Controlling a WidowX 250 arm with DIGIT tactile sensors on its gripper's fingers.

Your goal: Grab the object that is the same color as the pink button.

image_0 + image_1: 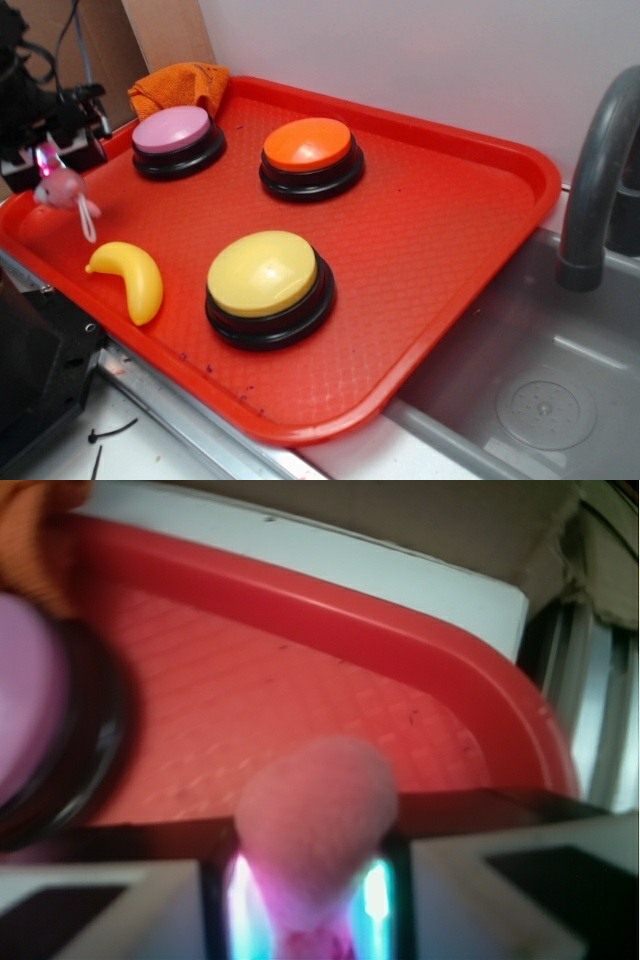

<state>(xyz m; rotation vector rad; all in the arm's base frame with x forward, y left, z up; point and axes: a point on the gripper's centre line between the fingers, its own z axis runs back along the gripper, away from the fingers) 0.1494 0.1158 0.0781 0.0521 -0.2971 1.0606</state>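
I have the gripper (310, 920) pinching the toy (62, 188), fingers (100, 910) closed on its lower part, with the rounded plush end poking out ahead of them in the wrist view. In the exterior view the toy hangs clear of the tray (470, 240), off the pink button (177, 141) toward the tray's near-left edge, and its white string (88, 225) dangles below it.

My worry is the grip. I judge that only a narrow part of the plush sits between the pads, and soft stuffing can squeeze out, so a jerk or quick swing could let it slip and drop. The string could also catch on the tray rim or on the banana (135, 280), which lies below and just forward of the toy. If I drift toward the pink button, the fingers could bump its dome and press it.

The tray holds the pink button at its back-left, an orange button (310, 155) right of that, and a yellow button (268, 287) nearer me, all well apart. The banana lies left of the yellow button. An orange cloth (180, 85) sits bunched over the rim behind the pink button. The sink (540, 400) beside the tray looks empty.
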